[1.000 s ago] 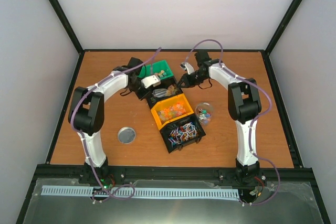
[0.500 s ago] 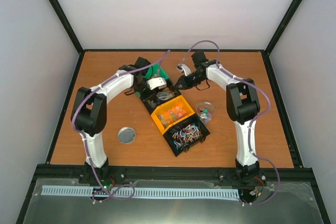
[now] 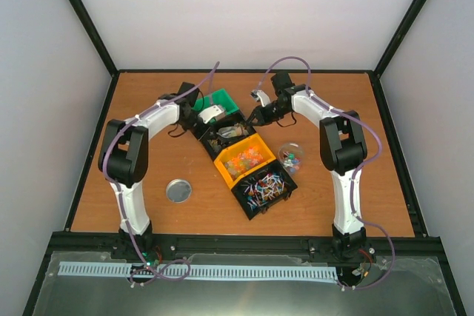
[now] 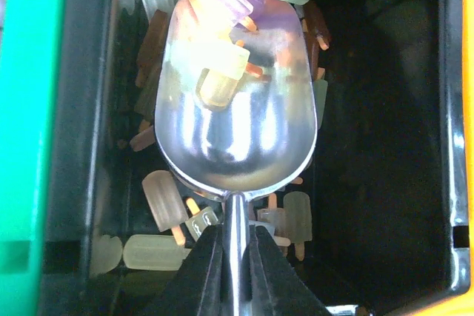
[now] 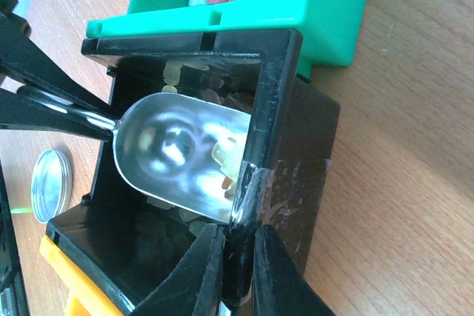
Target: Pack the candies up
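My left gripper (image 4: pixel 237 231) is shut on the handle of a small silver scoop (image 4: pixel 237 109). The scoop's bowl lies inside a black bin (image 4: pixel 81 109) and holds a few pale yellow, green and purple candies (image 4: pixel 218 72). More popsicle-shaped candies lie on the bin floor under it. My right gripper (image 5: pixel 238 231) is shut on that black bin's right wall, beside the scoop (image 5: pixel 178 153). From above, both grippers meet at this bin (image 3: pixel 222 135), the left gripper (image 3: pixel 220 125) from the left and the right gripper (image 3: pixel 255 118) from the right.
A green bin (image 3: pixel 222 99) of candies adjoins the black one at the far end. An orange bin (image 3: pixel 244 157) and a black bin of red-blue-white candies (image 3: pixel 265 186) continue the row. A clear jar (image 3: pixel 290 157) stands right of them. A round silver lid (image 3: pixel 178 190) lies at the left.
The row of bins has swung a little, its near end shifting right. My left gripper pushed the scoop rightward into the bin, then drew back left. Both grips stayed shut.
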You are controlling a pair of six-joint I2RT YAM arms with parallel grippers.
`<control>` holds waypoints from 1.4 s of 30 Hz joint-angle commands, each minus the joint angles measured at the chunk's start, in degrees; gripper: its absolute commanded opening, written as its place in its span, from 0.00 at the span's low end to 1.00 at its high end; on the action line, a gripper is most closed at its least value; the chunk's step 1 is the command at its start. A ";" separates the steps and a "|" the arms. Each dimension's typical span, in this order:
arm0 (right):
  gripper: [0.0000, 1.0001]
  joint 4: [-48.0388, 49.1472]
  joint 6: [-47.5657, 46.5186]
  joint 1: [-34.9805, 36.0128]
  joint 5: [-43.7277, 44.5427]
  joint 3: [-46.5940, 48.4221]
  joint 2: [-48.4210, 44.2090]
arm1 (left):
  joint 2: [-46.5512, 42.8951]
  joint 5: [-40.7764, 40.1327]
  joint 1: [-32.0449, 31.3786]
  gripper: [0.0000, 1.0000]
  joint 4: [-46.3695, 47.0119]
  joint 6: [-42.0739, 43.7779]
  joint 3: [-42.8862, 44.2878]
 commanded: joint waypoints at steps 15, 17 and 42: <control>0.04 -0.89 -2.59 1.90 2.47 -2.76 2.86 | -13.70 6.59 1.65 0.01 28.12 -2.54 -18.83; 0.06 -0.89 -2.59 1.80 2.57 -2.69 2.83 | -14.39 6.51 1.76 0.01 28.25 -2.54 -19.62; 0.51 -2.92 -7.01 0.79 0.80 -2.16 0.97 | -23.71 9.05 7.25 0.01 24.46 2.12 -27.62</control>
